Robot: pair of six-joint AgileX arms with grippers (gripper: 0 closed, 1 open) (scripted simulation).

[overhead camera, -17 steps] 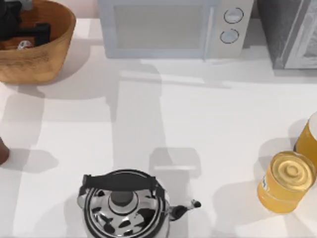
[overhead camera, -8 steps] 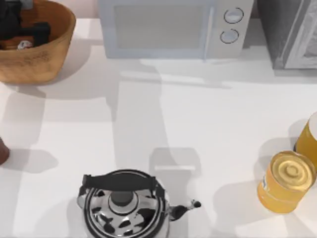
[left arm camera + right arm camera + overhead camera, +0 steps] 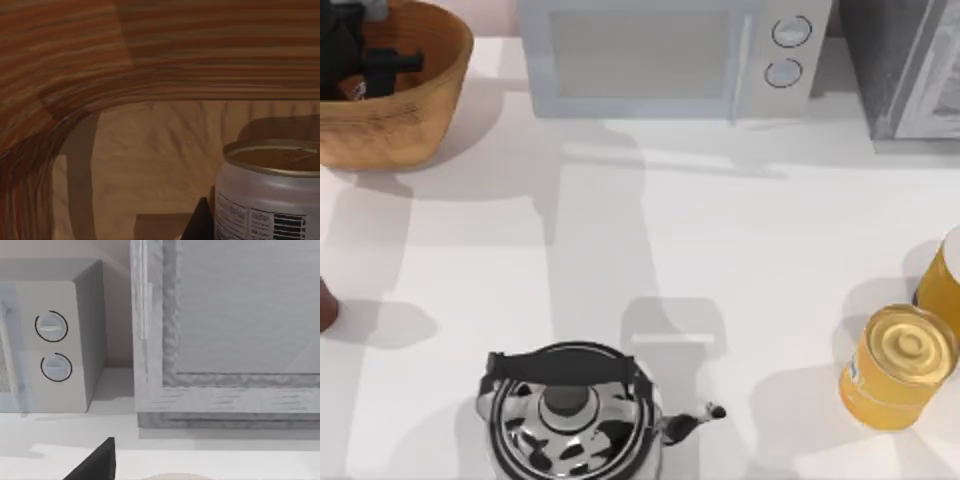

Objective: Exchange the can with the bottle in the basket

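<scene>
Standing upright in basket [image 3: 150, 65]: can [image 3: 270, 192].

The basket [image 3: 390, 110] sits at the far left with the can [image 3: 270, 195] inside; the microwave [image 3: 670, 55] stands far centre, the kettle [image 3: 570, 415] near centre, a jar [image 3: 898, 367] near right

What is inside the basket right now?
Inside the basket the left pincer reaches down beside the can, which stands upright on the woven floor. The arm covers the rest of the inside from above.
</scene>
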